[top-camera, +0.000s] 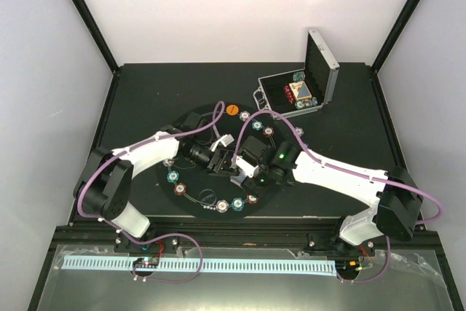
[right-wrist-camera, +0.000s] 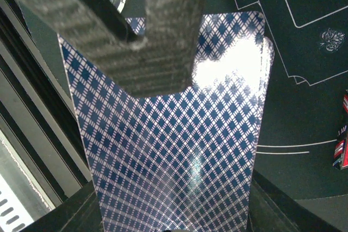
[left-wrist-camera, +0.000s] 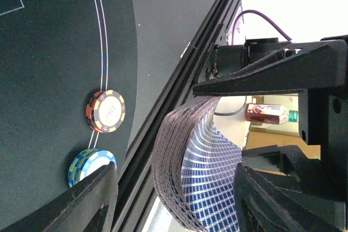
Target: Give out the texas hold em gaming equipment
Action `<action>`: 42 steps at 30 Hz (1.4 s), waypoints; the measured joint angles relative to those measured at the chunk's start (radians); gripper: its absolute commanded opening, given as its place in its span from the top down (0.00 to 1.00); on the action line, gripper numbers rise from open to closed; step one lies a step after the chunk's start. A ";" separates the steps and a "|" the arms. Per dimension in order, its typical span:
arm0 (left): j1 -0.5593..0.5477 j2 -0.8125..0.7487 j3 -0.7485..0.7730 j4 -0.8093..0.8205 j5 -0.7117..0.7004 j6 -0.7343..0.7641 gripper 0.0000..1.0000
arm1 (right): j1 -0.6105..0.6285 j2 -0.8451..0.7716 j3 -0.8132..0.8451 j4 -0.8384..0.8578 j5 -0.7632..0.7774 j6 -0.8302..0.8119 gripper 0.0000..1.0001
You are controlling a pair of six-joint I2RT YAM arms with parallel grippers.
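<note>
Left gripper (left-wrist-camera: 174, 180): fingers spread wide. The deck of cards (left-wrist-camera: 182, 172) stands edge-on in the gap, bowed; cannot tell whether it touches either finger.

Right gripper (right-wrist-camera: 174, 199): clamped across the deck's width, one finger on each long edge. The deck sits over the middle of the mat (left-wrist-camera: 49, 80).

Writing: card backs show a blue diamond lattice, no text. The orange-and-black chip (left-wrist-camera: 106, 111) carries a printed figure, not legible. The mat has white card outlines and a small flower emblem.

Pose: left arm (top-camera: 138, 154) and right arm (top-camera: 342, 176) have elbows out to the sides, forearms angled inward, meeting at the mat centre.

Teal-and-white chips (left-wrist-camera: 89, 165) lie just beside the orange-and-black one on the mat's edge line. An orange disc (top-camera: 231, 109) lies at the far rim. The case (top-camera: 302, 81) stands open at the far right of the table (top-camera: 145, 92).
</note>
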 measured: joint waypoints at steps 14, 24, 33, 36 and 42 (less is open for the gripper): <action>-0.016 0.035 0.000 -0.006 -0.026 0.012 0.60 | 0.005 0.005 0.000 -0.005 0.002 0.000 0.46; -0.015 0.033 0.000 -0.007 -0.036 0.014 0.69 | 0.010 0.007 0.000 -0.008 0.003 0.000 0.46; -0.008 0.019 0.000 -0.009 -0.041 0.014 0.79 | 0.012 0.013 0.000 -0.007 0.006 0.000 0.46; -0.005 0.011 0.000 -0.014 -0.044 0.015 0.83 | 0.012 0.016 0.000 -0.006 0.007 0.000 0.46; 0.002 0.001 0.000 -0.016 -0.046 0.015 0.90 | 0.015 0.020 0.000 -0.006 0.012 0.000 0.46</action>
